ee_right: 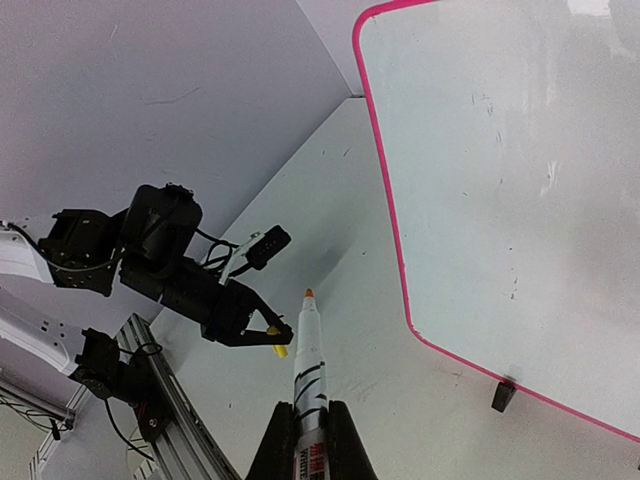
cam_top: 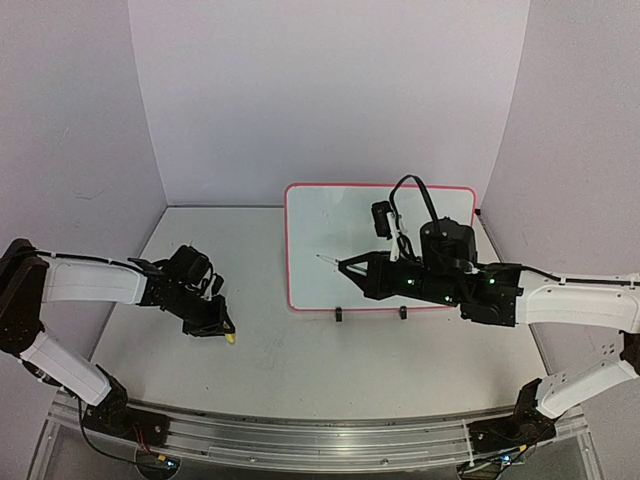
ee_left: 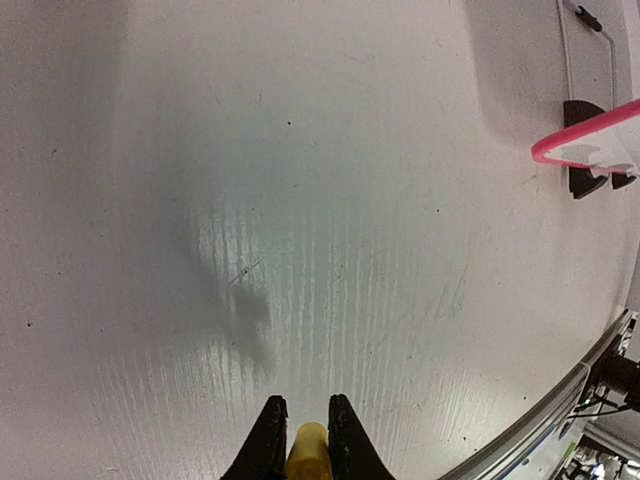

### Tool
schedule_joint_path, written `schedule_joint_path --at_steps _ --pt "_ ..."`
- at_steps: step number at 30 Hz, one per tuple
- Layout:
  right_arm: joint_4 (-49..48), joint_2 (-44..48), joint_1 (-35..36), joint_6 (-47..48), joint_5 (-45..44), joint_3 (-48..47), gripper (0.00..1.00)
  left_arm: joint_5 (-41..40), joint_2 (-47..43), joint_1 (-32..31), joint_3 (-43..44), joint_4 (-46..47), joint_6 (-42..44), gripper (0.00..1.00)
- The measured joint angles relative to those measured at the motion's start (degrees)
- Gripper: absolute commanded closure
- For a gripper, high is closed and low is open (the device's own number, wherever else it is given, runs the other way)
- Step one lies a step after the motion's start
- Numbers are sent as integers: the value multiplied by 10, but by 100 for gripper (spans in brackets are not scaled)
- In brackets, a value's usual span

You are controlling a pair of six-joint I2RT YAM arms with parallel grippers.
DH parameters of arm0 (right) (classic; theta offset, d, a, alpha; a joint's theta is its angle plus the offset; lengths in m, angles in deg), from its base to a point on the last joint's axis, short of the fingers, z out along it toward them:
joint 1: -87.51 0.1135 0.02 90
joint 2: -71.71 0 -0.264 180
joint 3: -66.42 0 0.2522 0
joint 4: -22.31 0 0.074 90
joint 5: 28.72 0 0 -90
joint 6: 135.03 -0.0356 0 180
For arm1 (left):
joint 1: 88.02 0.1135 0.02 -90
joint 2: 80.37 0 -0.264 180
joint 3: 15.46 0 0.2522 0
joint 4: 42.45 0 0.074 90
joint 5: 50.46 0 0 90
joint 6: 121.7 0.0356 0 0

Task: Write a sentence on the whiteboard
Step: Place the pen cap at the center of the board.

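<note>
Right gripper [ee_right: 308, 412] clamps a marker [ee_right: 308, 345] over the left part of the whiteboard [cam_top: 340, 215]; left gripper [ee_left: 306, 405], well left, pinches a yellow cap [ee_left: 308, 447].

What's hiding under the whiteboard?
Two small black feet peek out under the whiteboard at its near edge, standing on the table. Anything else underneath is covered by the board.

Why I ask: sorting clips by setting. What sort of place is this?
Probably a lab robot test cell: white panels box in a white table, a metal rail anchors the left arm and right arm, and a whiteboard is staged.
</note>
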Motion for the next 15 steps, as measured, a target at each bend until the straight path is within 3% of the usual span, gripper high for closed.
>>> schedule_joint_path --at_steps 15 --pt "4 0 0 17 -4 2 100 -10 0 -1 2 -5 7 40"
